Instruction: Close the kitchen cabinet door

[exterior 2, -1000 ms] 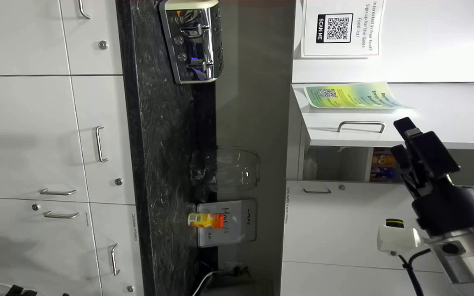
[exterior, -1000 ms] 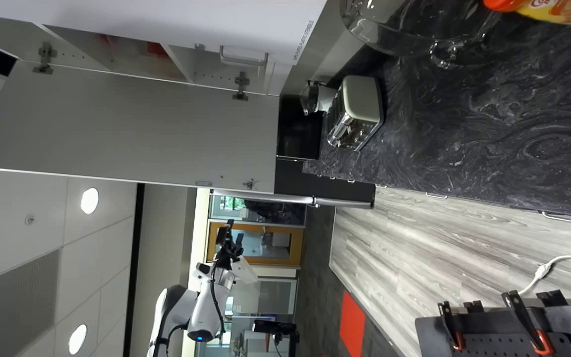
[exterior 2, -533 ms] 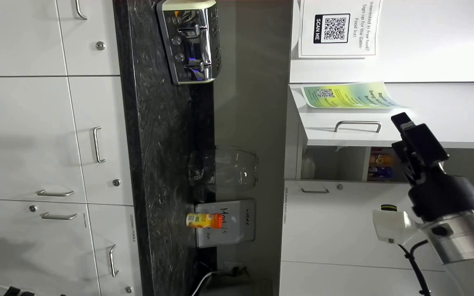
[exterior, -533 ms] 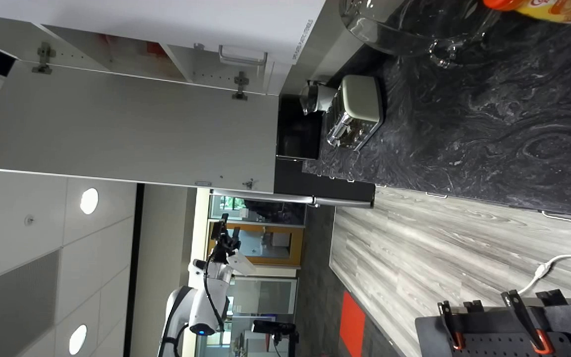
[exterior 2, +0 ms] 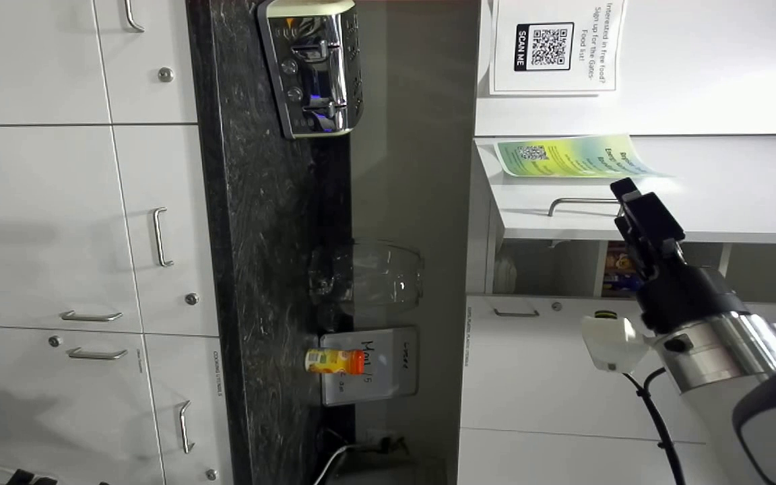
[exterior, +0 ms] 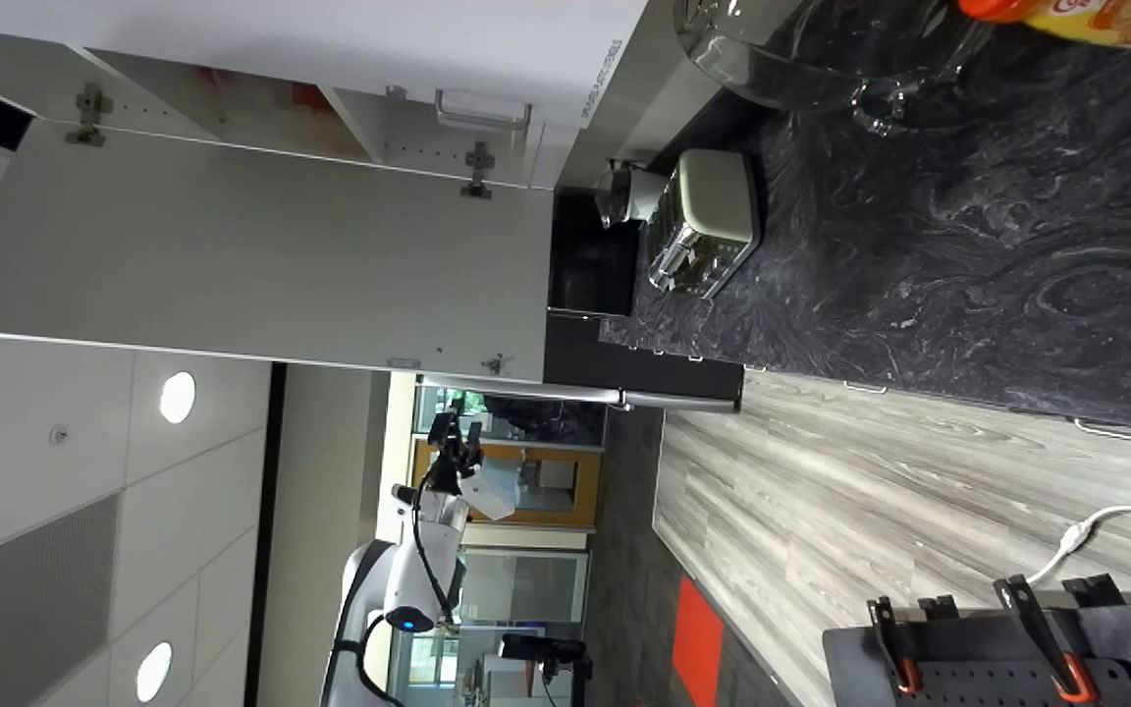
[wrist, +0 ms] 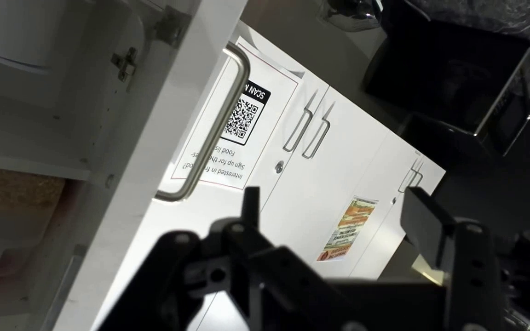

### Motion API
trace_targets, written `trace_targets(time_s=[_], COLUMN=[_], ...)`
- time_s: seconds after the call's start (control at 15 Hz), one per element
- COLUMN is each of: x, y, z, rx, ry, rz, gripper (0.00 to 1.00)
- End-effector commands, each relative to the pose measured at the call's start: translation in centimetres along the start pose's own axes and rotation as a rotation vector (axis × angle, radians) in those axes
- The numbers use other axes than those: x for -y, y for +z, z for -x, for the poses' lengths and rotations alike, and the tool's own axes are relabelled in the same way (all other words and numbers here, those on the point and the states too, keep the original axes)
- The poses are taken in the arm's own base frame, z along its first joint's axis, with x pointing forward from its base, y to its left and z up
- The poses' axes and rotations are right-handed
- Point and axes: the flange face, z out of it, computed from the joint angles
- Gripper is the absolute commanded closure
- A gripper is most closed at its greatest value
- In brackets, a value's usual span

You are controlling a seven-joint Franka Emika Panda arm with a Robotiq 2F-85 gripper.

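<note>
- Kitchen cabinet door (exterior: 261, 255) stands open — orange and blue packaging (exterior 2: 617, 261) showing inside the cabinet (exterior 2: 576, 269)
- And the gripper (wrist: 331, 200), spread wide, hovers near the door's handle (wrist: 221, 119)

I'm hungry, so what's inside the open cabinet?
In an exterior view, colourful packages and something pale show inside. The cabinet door and gripper cover other parts; I can't tell what's there.

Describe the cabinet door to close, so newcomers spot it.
Above the dark marbled countertop, rightward in an exterior view turned sideways, hang white wall cabinets. The kitchen cabinet door among them bears a yellow-green flyer. Unlike its closed neighbours, it stands open.
</note>
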Motion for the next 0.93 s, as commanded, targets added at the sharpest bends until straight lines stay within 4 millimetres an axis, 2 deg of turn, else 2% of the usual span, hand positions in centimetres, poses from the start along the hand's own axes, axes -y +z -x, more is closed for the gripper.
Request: trace_targets(time_s=[0.0, 0.27, 0.47, 0.87], x=[-1.1, -1.9, -2.2, -3.3], y=[1.8, 2.9, 2.9, 3.1], z=[-0.1, 0.2, 0.5, 1.2], rx=[-0.01, -0.013, 0.015, 0.038], ry=[0.004, 0.003, 0.004, -0.013], rz=[-0.012, -0.004, 0.057, 0.151], gripper=[0.51, 0.82, 1.0, 1.0])
